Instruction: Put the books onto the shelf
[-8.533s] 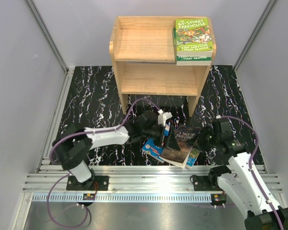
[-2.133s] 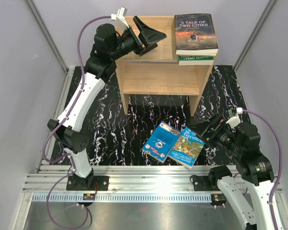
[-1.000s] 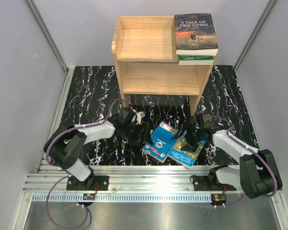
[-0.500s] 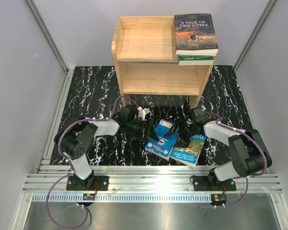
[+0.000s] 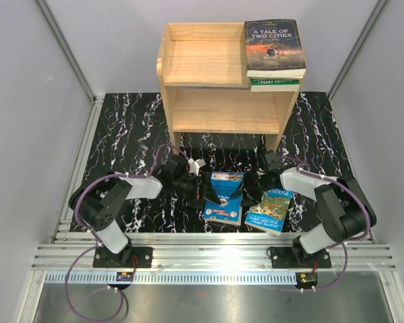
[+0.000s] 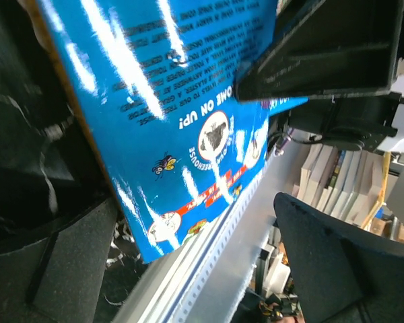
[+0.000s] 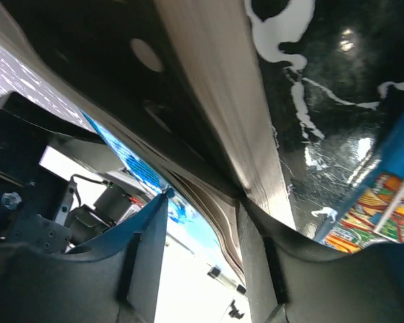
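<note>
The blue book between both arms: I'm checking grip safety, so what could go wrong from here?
The right fingers straddle only the blue book's page edge, so it may fan open or slip. The open left fingers sit close opposite; the arms could collide.

One paperback (image 5: 225, 195) sits on the mat (image 5: 135, 134) between the left gripper (image 5: 203, 190) and the right gripper (image 5: 248, 188), its page edge reaching in between the right one's jaws. A second paperback marked "HOUSE" (image 5: 271, 210) lies flat on the right gripper's outer side, towards the arm bases. Well beyond both grippers stands the shelf (image 5: 205, 64), with "A Tale of Two Cities" (image 5: 275, 46) stacked on another paperback (image 5: 275, 84) at the right end of its top.
</note>
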Robot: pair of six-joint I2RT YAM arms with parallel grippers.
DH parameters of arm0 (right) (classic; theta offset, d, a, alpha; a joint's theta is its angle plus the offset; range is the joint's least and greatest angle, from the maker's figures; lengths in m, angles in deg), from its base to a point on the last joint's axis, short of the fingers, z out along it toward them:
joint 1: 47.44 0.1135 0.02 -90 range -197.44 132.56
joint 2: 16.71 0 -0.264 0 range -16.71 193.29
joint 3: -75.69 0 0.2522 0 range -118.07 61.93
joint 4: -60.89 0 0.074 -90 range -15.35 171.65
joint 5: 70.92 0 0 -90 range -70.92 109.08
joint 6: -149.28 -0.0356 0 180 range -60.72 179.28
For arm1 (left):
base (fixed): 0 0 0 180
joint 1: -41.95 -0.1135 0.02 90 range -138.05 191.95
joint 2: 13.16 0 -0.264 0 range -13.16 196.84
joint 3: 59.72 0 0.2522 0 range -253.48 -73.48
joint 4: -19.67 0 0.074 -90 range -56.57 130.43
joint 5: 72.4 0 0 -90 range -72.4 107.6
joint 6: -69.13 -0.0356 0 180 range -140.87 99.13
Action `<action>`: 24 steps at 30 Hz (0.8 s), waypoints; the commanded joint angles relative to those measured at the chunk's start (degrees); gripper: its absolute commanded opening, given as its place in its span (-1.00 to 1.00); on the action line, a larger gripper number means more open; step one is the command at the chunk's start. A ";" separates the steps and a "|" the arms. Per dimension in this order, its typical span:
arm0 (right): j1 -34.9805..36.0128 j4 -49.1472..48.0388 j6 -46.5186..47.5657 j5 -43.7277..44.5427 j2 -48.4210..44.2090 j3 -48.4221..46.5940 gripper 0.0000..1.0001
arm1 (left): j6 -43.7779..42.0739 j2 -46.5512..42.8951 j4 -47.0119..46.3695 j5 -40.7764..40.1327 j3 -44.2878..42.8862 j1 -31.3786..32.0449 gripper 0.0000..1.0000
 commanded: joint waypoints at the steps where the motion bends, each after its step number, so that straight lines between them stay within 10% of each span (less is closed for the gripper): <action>1: 2.94 -7.49 1.37 7.55 1.34 2.37 0.01 | 4.56 -4.51 -12.33 6.85 1.18 2.64 0.97; 10: 4.53 -7.40 1.73 7.91 -1.91 2.99 -0.99 | 6.76 -7.93 -14.89 5.44 4.62 2.64 0.98; 18: 4.70 -5.38 0.85 7.30 -12.45 4.39 -1.00 | 8.94 -10.57 -16.55 1.40 8.92 2.47 0.97; 24: 4.70 -3.71 0.06 6.77 -18.00 4.57 -1.00 | 20.00 -7.26 -36.89 -1.33 16.55 2.20 0.98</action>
